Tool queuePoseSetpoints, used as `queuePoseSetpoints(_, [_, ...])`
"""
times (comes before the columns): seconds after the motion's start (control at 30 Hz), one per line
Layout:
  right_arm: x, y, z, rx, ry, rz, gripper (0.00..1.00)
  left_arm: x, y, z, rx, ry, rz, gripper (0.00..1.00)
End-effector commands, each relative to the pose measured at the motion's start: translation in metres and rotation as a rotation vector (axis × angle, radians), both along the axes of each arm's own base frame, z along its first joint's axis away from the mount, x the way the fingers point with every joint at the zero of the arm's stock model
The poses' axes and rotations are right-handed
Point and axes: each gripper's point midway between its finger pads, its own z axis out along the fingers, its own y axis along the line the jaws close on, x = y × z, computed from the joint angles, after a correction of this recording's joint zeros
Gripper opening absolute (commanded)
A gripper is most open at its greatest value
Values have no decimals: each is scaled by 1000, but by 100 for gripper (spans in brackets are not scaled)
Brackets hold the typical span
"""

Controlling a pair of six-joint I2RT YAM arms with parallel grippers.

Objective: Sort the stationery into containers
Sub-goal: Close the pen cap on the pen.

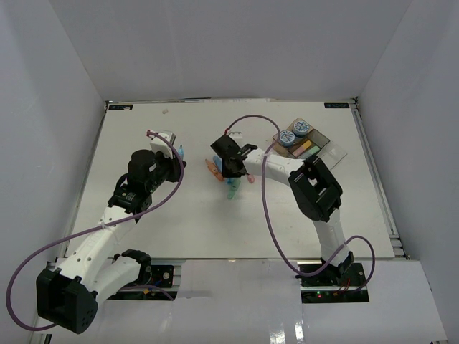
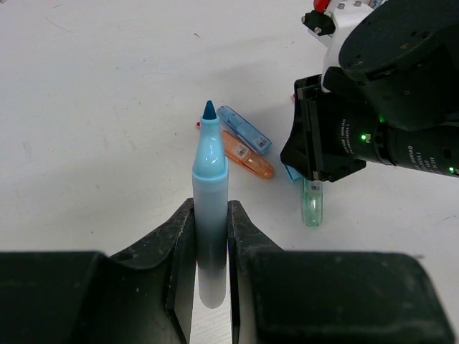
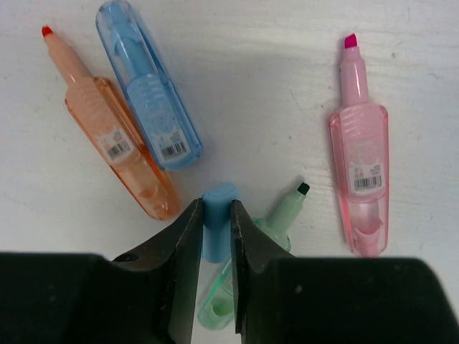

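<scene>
- Stationery (image 1: 233, 190): judging every piece as light, stiff plastic with a smooth, slippery shell. Not expecting any bending or crushing, but skidding and rolling look likely.
- Lying bunched on the table (image 1: 143, 215) under the right gripper (image 3: 213, 208): orange marker (image 3: 118, 136) and clear blue marker (image 3: 150, 100) touching side by side, with pink marker (image 3: 358, 172) and green marker (image 3: 280, 215) just beside them.
- Clenching the right jaws on a short pale blue cap (image 3: 219, 197), pinched across its sides at the edge of the pile.
- Clamping the left gripper (image 2: 211, 211) around an uncapped blue marker (image 2: 210, 154) at mid-barrel, tip pointing away from the wrist, raised and apart from the pile.
- Sitting at the far right, well apart from the loose pieces: the containers (image 1: 328, 145), holding two patterned rolls (image 1: 286, 136) and a couple of pastel pieces.
- Advising a pinch across the wide, flat middle of each body, where the pads are getting the most surface.
- Avoiding the tapered necks and inked tips, where the jaws would be sliding off or smearing.
- Watching for a smooth shell squirting out under a hard squeeze, and for neighbours being nudged while reaching into so tight a cluster.
</scene>
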Motion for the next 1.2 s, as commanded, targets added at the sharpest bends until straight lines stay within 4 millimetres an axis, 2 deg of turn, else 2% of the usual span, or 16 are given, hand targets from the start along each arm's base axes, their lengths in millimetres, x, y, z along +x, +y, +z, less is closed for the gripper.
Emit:
queuePoseSetpoints(0.0, [3,8,35,91,-71,48,8,-2,-4,9,-19,-27,-29,13])
queuePoseSetpoints(0.17, [-7,1,52,131,-118,129,8,-3,-7,9,-24,-27,-44,14])
queuePoseSetpoints(0.23, [-5,0,66,155,-173,164,8,-3,-7,8,-24,-23,-46,14])
queuePoseSetpoints(0.27, [-9,-2,61,158,-164,186,8,-3,-7,8,-26,-23,-47,14])
queuePoseSetpoints(0.4, [-8,-1,59,189,-166,256,8,-4,-9,7,-28,-18,-54,14])
queuePoseSetpoints(0.53, [-12,12,56,211,-174,369,8,-3,-9,7,-29,-18,-57,14])
queuePoseSetpoints(0.77, [-6,24,38,189,-155,446,8,-3,-9,6,-28,-13,-57,14])
queuePoseSetpoints(0.93, [-3,20,23,144,-130,455,8,-3,-9,5,-24,-12,-55,14])
queuePoseSetpoints(1.0, [-4,17,18,121,-124,463,9,-3,-9,5,-24,-12,-55,14])
queuePoseSetpoints(1.17, [-3,12,17,87,-124,467,20,-3,-8,6,-24,-13,-52,14])
